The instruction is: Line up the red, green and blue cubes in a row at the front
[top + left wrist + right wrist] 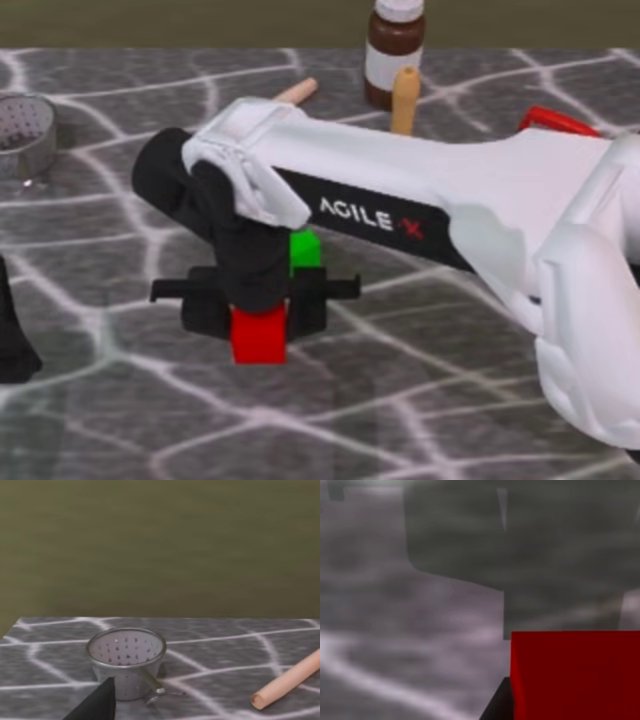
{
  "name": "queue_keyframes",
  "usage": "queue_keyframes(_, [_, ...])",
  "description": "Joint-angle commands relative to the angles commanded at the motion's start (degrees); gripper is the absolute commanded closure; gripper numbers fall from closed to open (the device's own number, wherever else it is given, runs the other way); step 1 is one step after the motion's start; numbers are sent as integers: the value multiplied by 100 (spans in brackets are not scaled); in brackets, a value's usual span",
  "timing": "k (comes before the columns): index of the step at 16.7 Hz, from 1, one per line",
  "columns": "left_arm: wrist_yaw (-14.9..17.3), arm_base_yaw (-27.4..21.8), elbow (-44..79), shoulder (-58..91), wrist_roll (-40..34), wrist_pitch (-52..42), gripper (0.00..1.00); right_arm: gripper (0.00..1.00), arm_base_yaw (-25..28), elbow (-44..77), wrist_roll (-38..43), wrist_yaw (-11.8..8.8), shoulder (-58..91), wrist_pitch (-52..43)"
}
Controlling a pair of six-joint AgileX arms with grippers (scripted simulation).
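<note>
My right gripper point(258, 318) reaches across to the middle of the table and is shut on the red cube point(258, 336), with a black finger on each side of it. In the right wrist view the red cube point(575, 675) fills one corner beside a dark finger point(499, 702), over a shadowed table. The green cube point(305, 248) stands just behind the gripper, partly covered by the arm. The blue cube is hidden. My left gripper point(10, 335) is parked at the table's left edge, and one of its dark fingers point(97, 704) shows far off to one side.
A perforated metal cup point(25, 130) point(125, 660) stands at the back left. A tan rod point(297, 92) point(287, 680), a brown bottle point(394, 45) and a tan peg point(405, 100) stand at the back. A red object point(555, 122) peeks out behind the right arm.
</note>
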Motion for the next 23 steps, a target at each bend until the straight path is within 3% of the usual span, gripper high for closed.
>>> queue_keyframes(6, [0, 0, 0, 0, 0, 0, 0, 100, 14, -300, 5, 3, 62, 313])
queue_keyframes(19, [0, 0, 0, 0, 0, 0, 0, 2, 14, -300, 5, 3, 62, 313])
queue_keyframes(23, [0, 0, 0, 0, 0, 0, 0, 0, 14, -300, 5, 3, 62, 313])
